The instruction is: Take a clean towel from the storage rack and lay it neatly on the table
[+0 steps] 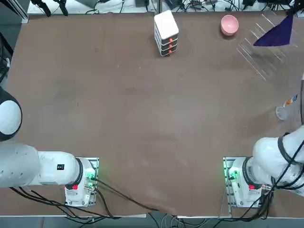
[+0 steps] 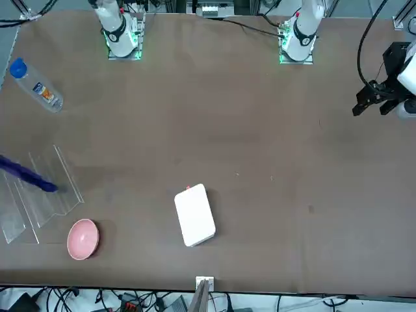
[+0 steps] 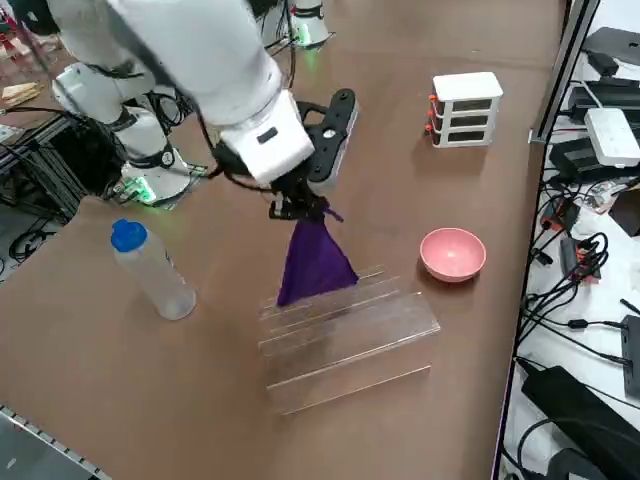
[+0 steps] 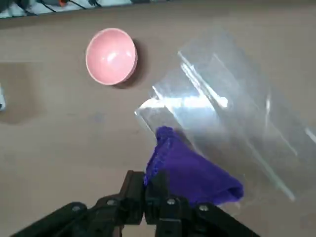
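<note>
1. Towel (image 3: 314,258): the purple cloth hangs in a cone from the right gripper (image 3: 296,207), near the middle of the right side view. Its lower edge is at the top panels of the storage rack (image 3: 345,340); whether it touches them or is just above cannot be told.
2. Gripper state: the jaws are pressed together on a pinch of the cloth at one corner or fold. In the wrist view the dark fingers (image 4: 148,197) meet with the purple cloth bunched between them. Nothing else is held.
3. In the top view the towel (image 1: 276,34) shows as a dark triangle at the upper right corner, over the rack (image 1: 261,50). In the front view only a purple strip (image 2: 26,174) is seen at the left edge.
4. Step in hand, as judged: to get the cloth free of the rack, then carry it to open table (image 1: 142,118).
5. To do it well: lift straight up until the hanging edge is above all panels, so that it does not snag or drag the light rack sideways.
6. Then go slowly toward the frame centre; thin cloth swings. Keep away from the pink bowl (image 3: 452,253) just beside the rack, and from the bottle (image 3: 150,270) on the other side.
7. For a neat lay: lower until the free edge touches the table first, then draw the gripper sideways & low so that the cloth unrolls flat. Let go only at the end.
8. Risk: with a one-point pinch the cloth may land folded.
</note>
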Motion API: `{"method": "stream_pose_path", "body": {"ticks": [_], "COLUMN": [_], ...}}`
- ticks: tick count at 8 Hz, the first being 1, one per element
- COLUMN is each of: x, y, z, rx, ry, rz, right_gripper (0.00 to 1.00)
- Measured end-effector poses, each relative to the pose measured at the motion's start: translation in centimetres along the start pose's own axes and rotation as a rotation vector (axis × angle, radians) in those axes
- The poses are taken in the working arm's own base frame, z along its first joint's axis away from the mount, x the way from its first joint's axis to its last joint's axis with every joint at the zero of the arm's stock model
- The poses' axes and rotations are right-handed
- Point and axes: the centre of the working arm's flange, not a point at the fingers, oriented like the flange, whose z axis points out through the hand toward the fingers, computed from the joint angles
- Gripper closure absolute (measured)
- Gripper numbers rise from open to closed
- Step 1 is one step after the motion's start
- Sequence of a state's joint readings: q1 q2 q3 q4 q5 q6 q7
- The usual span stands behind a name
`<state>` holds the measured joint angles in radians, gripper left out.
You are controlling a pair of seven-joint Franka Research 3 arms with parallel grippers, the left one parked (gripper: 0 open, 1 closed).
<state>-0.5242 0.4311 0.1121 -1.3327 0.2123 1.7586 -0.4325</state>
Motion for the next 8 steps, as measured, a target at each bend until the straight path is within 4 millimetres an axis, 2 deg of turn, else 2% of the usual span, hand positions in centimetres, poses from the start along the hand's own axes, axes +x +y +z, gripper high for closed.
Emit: {"method": "stream_pose_path", "body": {"ticks": [3, 5, 7, 8], "x": [-3.4, -4.6, -4.7, -4.0], "y": [-5.1, -7.4, -9.1, -9.5], "z": [1.6, 4.0, 7.3, 7.9], "rx": [-0.047, -0.045, -0.048, -0.056], "ry": [-0.015, -0.067, -0.089, -0.043], "rz": [0.256, 0.371, 0.372, 0.399], "right_gripper": [0.96, 0.96, 0.96, 0.96]}}
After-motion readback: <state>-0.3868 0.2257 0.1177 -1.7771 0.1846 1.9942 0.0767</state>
